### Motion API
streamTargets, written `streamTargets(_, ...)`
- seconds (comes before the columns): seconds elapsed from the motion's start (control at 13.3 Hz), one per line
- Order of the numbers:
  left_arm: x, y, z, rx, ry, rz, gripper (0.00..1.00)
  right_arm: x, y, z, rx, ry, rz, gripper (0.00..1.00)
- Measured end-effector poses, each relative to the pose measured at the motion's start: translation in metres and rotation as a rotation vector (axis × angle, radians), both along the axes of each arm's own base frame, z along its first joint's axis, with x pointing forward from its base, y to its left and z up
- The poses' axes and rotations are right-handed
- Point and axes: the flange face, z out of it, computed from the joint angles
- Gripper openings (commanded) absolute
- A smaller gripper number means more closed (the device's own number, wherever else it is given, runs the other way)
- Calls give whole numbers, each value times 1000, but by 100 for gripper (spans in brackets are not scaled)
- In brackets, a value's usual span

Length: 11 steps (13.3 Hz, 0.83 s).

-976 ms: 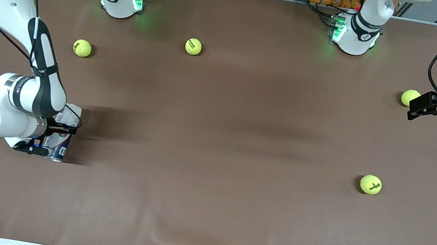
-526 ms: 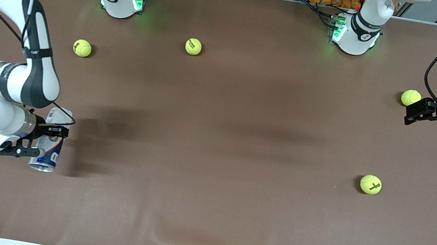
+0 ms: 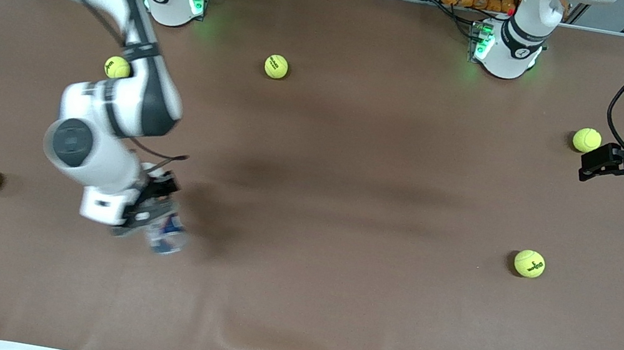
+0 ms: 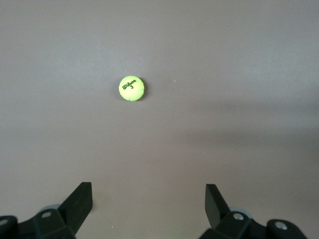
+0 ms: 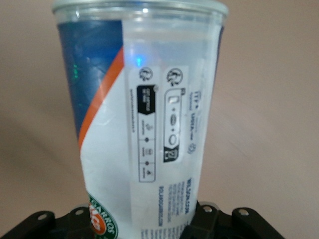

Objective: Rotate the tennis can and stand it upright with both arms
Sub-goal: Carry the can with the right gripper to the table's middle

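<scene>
Tennis can (image 3: 166,231) in right gripper (image 3: 150,212)

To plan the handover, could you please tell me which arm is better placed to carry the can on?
Right: its claw is shut on the can. The left claw hangs open at the table's end, likely too distant.

Your right gripper (image 3: 148,212) grips what seems the clear-plastic, blue-labelled tennis can (image 3: 166,233) above the brown table (image 3: 345,206); the left gripper (image 3: 594,160) waits, open.
</scene>
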Motion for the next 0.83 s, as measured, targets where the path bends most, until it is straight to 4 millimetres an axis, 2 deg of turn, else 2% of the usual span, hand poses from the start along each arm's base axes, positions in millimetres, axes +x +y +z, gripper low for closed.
streamTargets(0.15, 1, 0, 1, -1, -9, 0, 100, -27, 68, 1, 4, -3, 196, 56)
streamTargets(0.38, 2, 0, 0, -1, -9, 0, 100, -87, 175, -2, -1, -10, 422, 56)
streamTargets(0.45, 2, 0, 0, -1, -8, 0, 100, -106, 203, -6, -18, -28, 487, 56)
streamTargets(0.6, 2, -1, -1, -1, -7, -1, 100, -134, 242, -25, -79, -65, 609, 55)
streamTargets(0.83, 2, -1, -2, 0, -6, -2, 100, -155, 279, -59, -141, -100, 756, 55)
